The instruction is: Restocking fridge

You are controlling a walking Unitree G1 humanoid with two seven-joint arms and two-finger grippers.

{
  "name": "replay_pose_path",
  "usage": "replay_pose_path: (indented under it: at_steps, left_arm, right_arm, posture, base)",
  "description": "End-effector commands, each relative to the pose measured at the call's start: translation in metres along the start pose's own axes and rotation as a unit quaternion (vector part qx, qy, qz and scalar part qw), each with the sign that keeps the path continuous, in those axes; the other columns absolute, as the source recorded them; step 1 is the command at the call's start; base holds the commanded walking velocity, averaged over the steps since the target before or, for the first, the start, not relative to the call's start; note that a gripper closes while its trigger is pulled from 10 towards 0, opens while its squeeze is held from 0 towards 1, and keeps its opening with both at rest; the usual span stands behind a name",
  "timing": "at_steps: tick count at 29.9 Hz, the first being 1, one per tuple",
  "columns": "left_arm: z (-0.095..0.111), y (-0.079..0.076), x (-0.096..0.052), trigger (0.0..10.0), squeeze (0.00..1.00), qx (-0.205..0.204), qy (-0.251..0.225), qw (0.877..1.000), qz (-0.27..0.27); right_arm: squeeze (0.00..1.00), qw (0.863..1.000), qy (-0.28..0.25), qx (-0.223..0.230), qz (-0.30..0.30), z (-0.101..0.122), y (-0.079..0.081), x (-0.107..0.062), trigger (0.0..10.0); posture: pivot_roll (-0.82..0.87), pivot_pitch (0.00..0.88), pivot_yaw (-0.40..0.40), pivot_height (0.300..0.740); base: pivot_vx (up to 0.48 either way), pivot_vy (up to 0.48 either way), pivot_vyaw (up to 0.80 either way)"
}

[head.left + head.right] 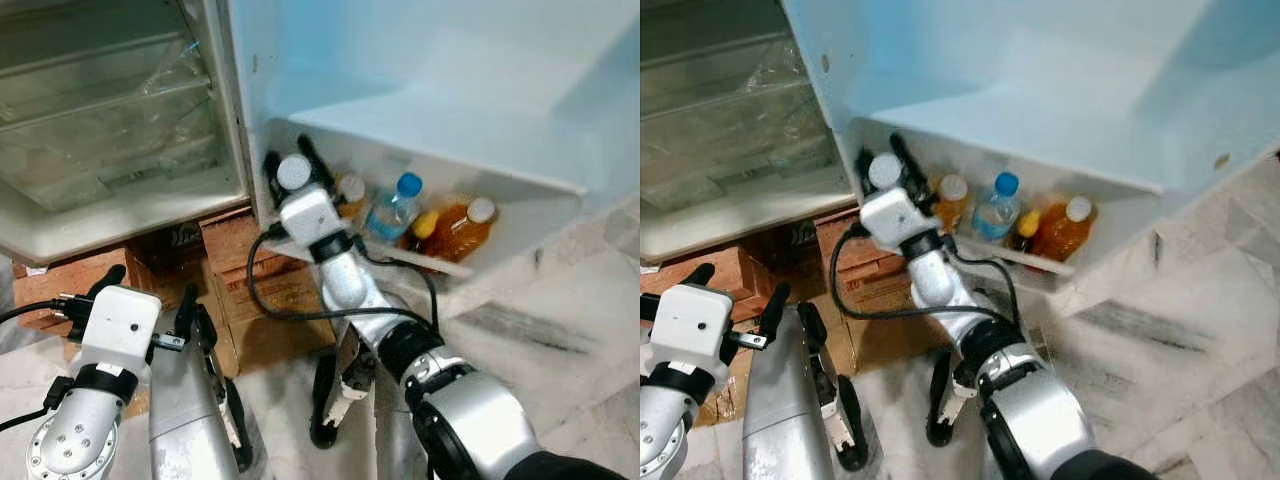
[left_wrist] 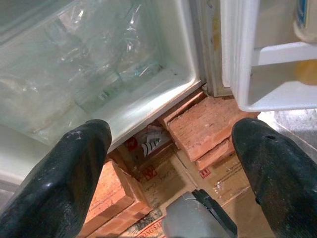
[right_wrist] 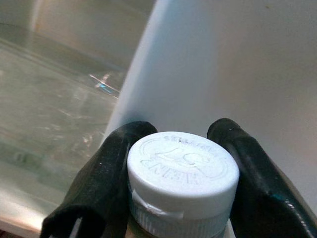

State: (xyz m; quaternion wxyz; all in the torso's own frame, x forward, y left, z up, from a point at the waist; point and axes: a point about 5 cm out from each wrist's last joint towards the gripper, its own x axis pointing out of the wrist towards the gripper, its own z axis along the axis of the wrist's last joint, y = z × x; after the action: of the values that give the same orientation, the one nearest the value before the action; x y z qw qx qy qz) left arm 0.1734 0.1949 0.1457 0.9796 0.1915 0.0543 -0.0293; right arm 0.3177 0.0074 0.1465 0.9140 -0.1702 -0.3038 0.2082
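Left eye view: my right end effector (image 1: pixel 290 165) is raised at the near end of the fridge door shelf (image 1: pixel 520 215), pinching a white-capped bottle (image 1: pixel 294 172) against the shelf's end wall. In the shelf beyond it stand a white-capped amber bottle (image 1: pixel 350 192), a blue-capped water bottle (image 1: pixel 392 210), a yellow-capped bottle (image 1: pixel 424 226) and a larger amber bottle (image 1: pixel 462 228). My left end effector (image 1: pixel 150 300) is held low over bricks (image 1: pixel 60 290) and cardboard (image 1: pixel 270 300) under the open fridge (image 1: pixel 120 130).

Right eye view: same arrangement; the held bottle (image 1: pixel 885 172) sits just beside the door's hinge edge.

Left wrist view: my left fingers (image 2: pixel 59 178) are spread wide with nothing between them. Ahead lie bricks (image 2: pixel 203 124), printed cardboard (image 2: pixel 163 173) and the fridge's clear drawer (image 2: pixel 94 74).

Right wrist view: both fingers (image 3: pixel 94 183) press the sides of the bottle just below its white cap (image 3: pixel 183 168); the door's pale inner wall (image 3: pixel 223 64) is close behind
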Motion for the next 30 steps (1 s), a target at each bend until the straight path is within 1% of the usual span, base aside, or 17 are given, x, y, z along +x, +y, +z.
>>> replay_pose_path:
  at_steps: [1, 3, 5, 9, 13, 15, 17, 18, 19, 20, 21, 22, 25, 27, 28, 29, 30]
  left_arm:
    - [-0.001, 0.000, -0.002, 10.0, 0.00, 0.001, 0.008, 1.000, -0.002]
    - [-0.001, 0.000, -0.002, 10.0, 0.00, 0.001, 0.008, 1.000, -0.002]
    - [-0.002, -0.001, 0.000, 10.0, 0.00, -0.001, 0.009, 1.000, -0.003]
    - [-0.002, -0.002, 0.001, 10.0, 0.00, -0.002, 0.008, 1.000, -0.003]
    - [-0.002, -0.001, 0.001, 10.0, 0.00, -0.002, 0.007, 1.000, -0.002]
    - [-0.002, -0.001, 0.000, 10.0, 0.00, -0.003, 0.008, 1.000, -0.002]
    - [-0.002, -0.001, 0.000, 10.0, 0.00, -0.004, 0.010, 1.000, -0.002]
    - [-0.003, -0.001, -0.001, 10.0, 0.00, -0.004, 0.011, 1.000, -0.002]
    - [-0.004, -0.001, 0.001, 10.0, 0.00, -0.005, 0.013, 1.000, -0.001]
    - [-0.004, -0.001, 0.002, 10.0, 0.00, -0.006, 0.013, 1.000, -0.001]
    - [-0.005, -0.001, 0.004, 10.0, 0.00, -0.007, 0.013, 1.000, -0.002]
    - [-0.006, -0.001, 0.006, 10.0, 0.00, -0.008, 0.012, 1.000, -0.002]
    - [-0.007, -0.001, 0.012, 10.0, 0.00, -0.010, 0.008, 1.000, -0.002]
    - [-0.009, -0.003, 0.023, 10.0, 0.00, -0.009, 0.002, 1.000, 0.000]
    - [-0.009, -0.004, 0.027, 10.0, 0.00, -0.008, 0.001, 1.000, 0.001]
    - [-0.010, -0.004, 0.033, 10.0, 0.00, -0.010, -0.002, 1.000, 0.006]
    - [-0.010, -0.005, 0.043, 10.0, 0.00, -0.014, -0.006, 1.000, 0.013]
  right_arm:
    - [1.00, 0.999, 0.024, 0.016, 0.029, -0.007, 0.015, -0.012, 10.0]
    - [1.00, 0.999, 0.024, 0.016, 0.029, -0.007, 0.015, -0.012, 10.0]
    - [1.00, 0.999, 0.033, 0.026, 0.030, -0.009, 0.014, -0.015, 10.0]
    - [1.00, 0.999, 0.030, 0.019, 0.025, -0.010, 0.012, -0.015, 10.0]
    - [1.00, 1.000, 0.002, -0.003, 0.031, -0.004, 0.012, -0.010, 10.0]
    - [1.00, 0.999, -0.005, -0.005, 0.042, -0.001, 0.014, -0.007, 10.0]
    - [1.00, 0.999, -0.004, -0.002, 0.039, -0.001, 0.011, -0.004, 10.0]
    - [1.00, 0.999, -0.004, -0.001, 0.036, -0.001, 0.010, -0.003, 10.0]
    - [1.00, 1.000, -0.009, 0.004, 0.028, 0.000, 0.002, 0.000, 10.0]
    - [1.00, 1.000, -0.013, 0.005, 0.025, 0.001, 0.000, 0.001, 10.0]
    - [1.00, 0.999, -0.028, 0.007, 0.021, 0.004, -0.010, 0.005, 10.0]
    - [1.00, 0.999, -0.037, 0.009, 0.020, 0.006, -0.015, 0.006, 10.0]
    - [1.00, 0.998, -0.055, 0.019, 0.026, 0.008, -0.026, 0.005, 10.0]
    - [1.00, 0.998, -0.033, 0.043, 0.038, 0.000, -0.033, -0.003, 10.0]
    - [1.00, 0.997, -0.023, 0.054, 0.041, -0.003, -0.036, -0.006, 10.0]
    - [1.00, 0.995, 0.013, 0.084, 0.042, -0.013, -0.038, -0.016, 10.0]
    - [1.00, 0.989, 0.058, 0.132, 0.041, -0.024, -0.040, -0.028, 10.0]
  posture:
    - [0.40, 0.340, -0.080, 0.487]
    - [0.40, 0.340, -0.080, 0.487]
    - [0.40, 0.337, -0.083, 0.487]
    - [0.40, 0.335, -0.084, 0.487]
    - [0.41, 0.334, -0.084, 0.487]
    - [0.41, 0.334, -0.084, 0.487]
    - [0.40, 0.339, -0.086, 0.487]
    - [0.40, 0.337, -0.088, 0.487]
    - [0.39, 0.331, -0.090, 0.487]
    - [0.39, 0.331, -0.090, 0.487]
    - [0.37, 0.320, -0.092, 0.487]
    - [0.36, 0.310, -0.094, 0.487]
    - [0.34, 0.290, -0.096, 0.487]
    - [0.30, 0.242, -0.101, 0.487]
    - [0.30, 0.242, -0.101, 0.487]
    - [0.27, 0.218, -0.102, 0.487]
    - [0.26, 0.196, -0.104, 0.487]
  base:
    - [0.000, 0.000, 0.00]
    - [0.000, 0.000, 0.00]
    - [0.000, 0.000, 0.00]
    - [0.000, 0.000, 0.00]
    - [0.000, 0.000, 0.00]
    - [0.000, 0.000, 0.00]
    - [0.000, 0.000, 0.00]
    - [0.000, 0.000, 0.00]
    - [0.000, 0.000, 0.00]
    - [0.000, 0.000, 0.00]
    - [0.000, 0.000, 0.00]
    - [0.000, 0.000, 0.00]
    - [0.000, 0.000, 0.00]
    - [0.000, 0.000, 0.00]
    - [0.000, 0.000, 0.00]
    - [0.000, 0.000, 0.00]
    - [0.000, 0.000, 0.00]
